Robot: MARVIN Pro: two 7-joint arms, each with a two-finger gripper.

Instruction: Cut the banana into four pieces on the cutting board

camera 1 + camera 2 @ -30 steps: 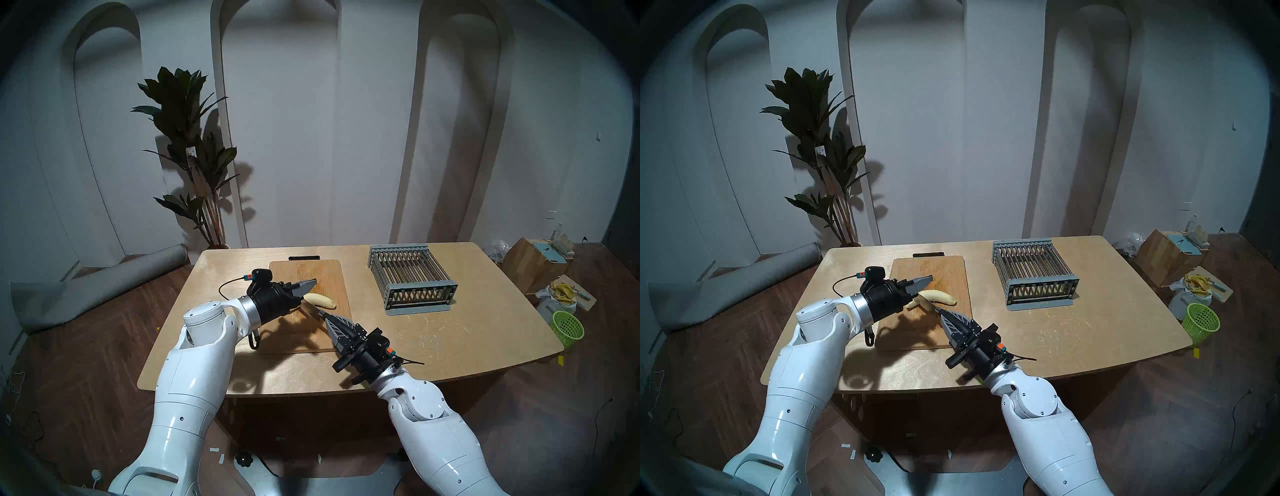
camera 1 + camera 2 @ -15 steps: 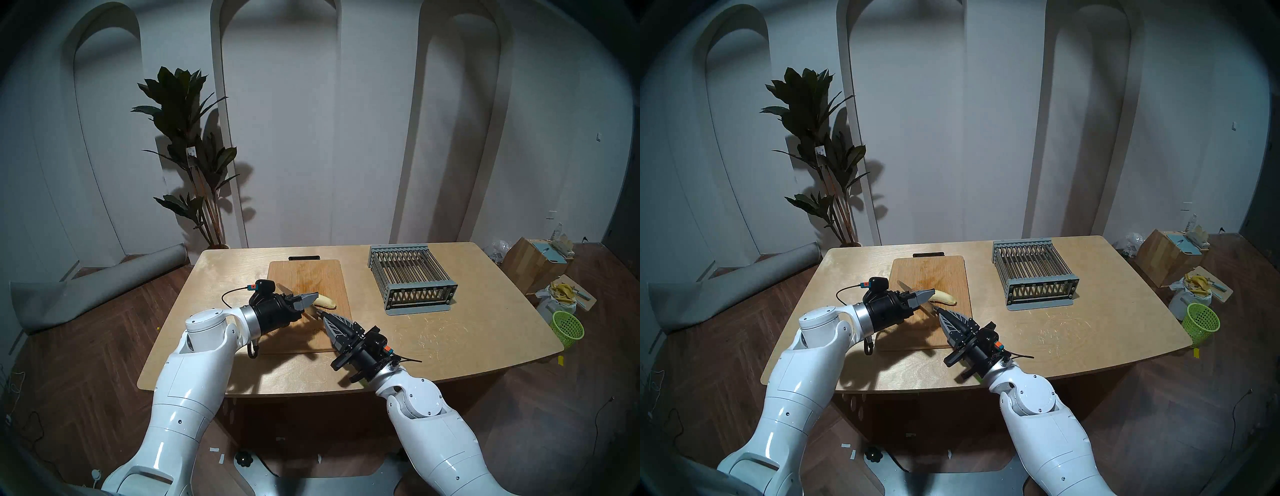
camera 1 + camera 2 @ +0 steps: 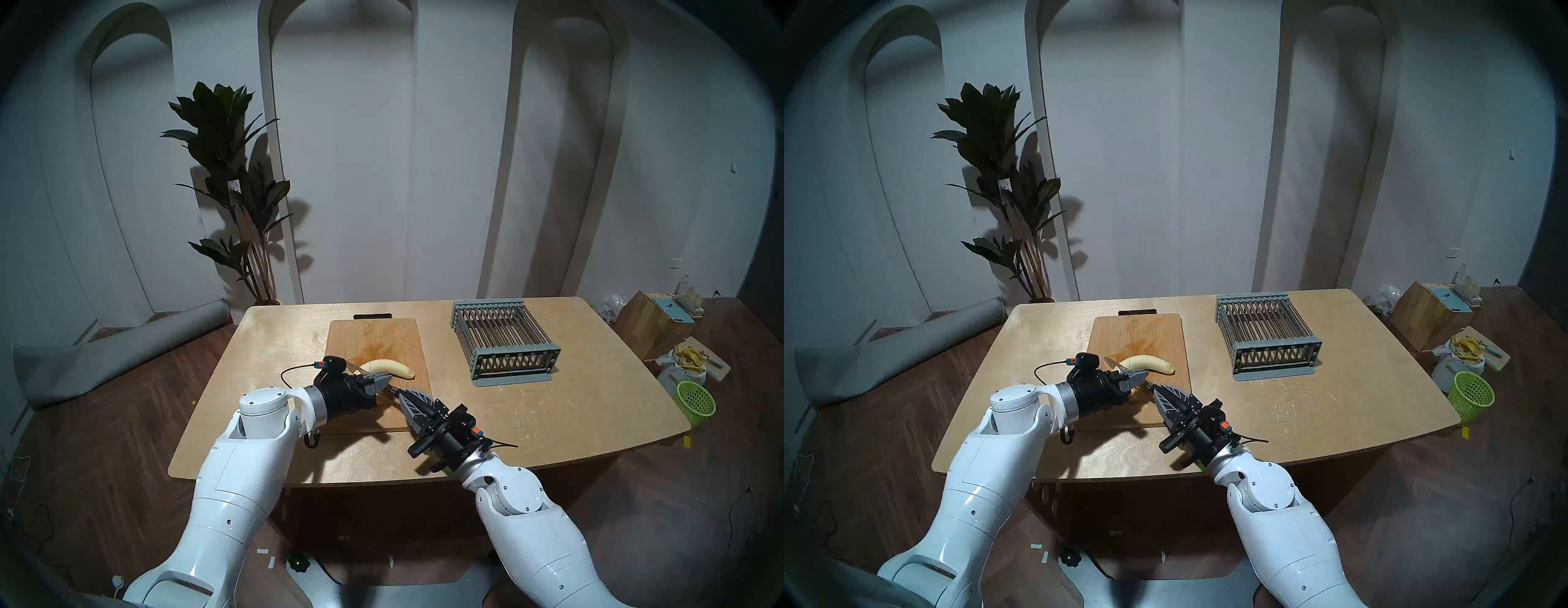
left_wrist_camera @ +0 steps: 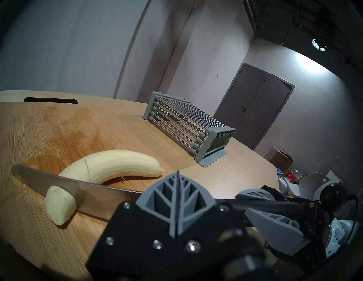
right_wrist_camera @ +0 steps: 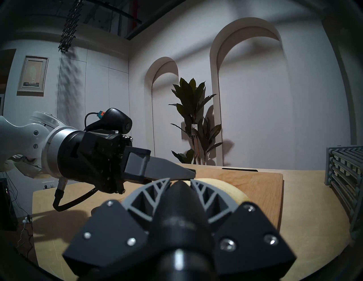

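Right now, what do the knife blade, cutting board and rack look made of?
Knife blade: looks like bare metal, a smooth grey sheen.
Cutting board: wood, matte, fine parallel grain with a darker stain.
Rack: thin rods that look metallic between matte grey ends, probably plastic; hard to be sure.

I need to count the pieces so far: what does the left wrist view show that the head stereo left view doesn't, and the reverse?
Only the left wrist view shows a small cut-off piece lying against the knife blade, and a slit across the banana near its left end.

Only the head stereo left view shows both arms and the whole cutting board. The right end effector is shut on the knife handle, and the left end effector is shut and empty beside the banana.

Both show the banana on the board, part of the blade, and the grey rack.
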